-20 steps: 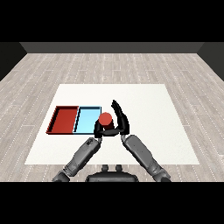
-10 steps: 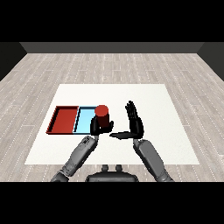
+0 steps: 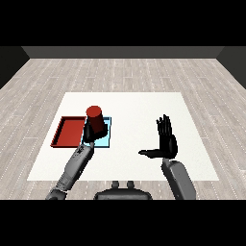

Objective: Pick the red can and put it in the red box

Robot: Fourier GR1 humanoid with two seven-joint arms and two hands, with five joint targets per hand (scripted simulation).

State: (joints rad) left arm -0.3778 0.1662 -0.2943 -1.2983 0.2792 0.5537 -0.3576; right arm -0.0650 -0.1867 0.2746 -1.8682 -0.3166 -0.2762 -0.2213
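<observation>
My left hand (image 3: 90, 135) was curled round the red can (image 3: 95, 118), holding it upright over the light blue tray (image 3: 109, 137), just beside the red tray (image 3: 67, 132). My right hand (image 3: 167, 142) stood well apart over the white table (image 3: 139, 108), fingers straight, thumb out.

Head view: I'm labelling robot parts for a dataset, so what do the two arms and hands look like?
Both forearms are smooth grey cylinders. The left hand and right hand are black, with slender fingers and a thumb. No cables, markings or sleeves show.
</observation>
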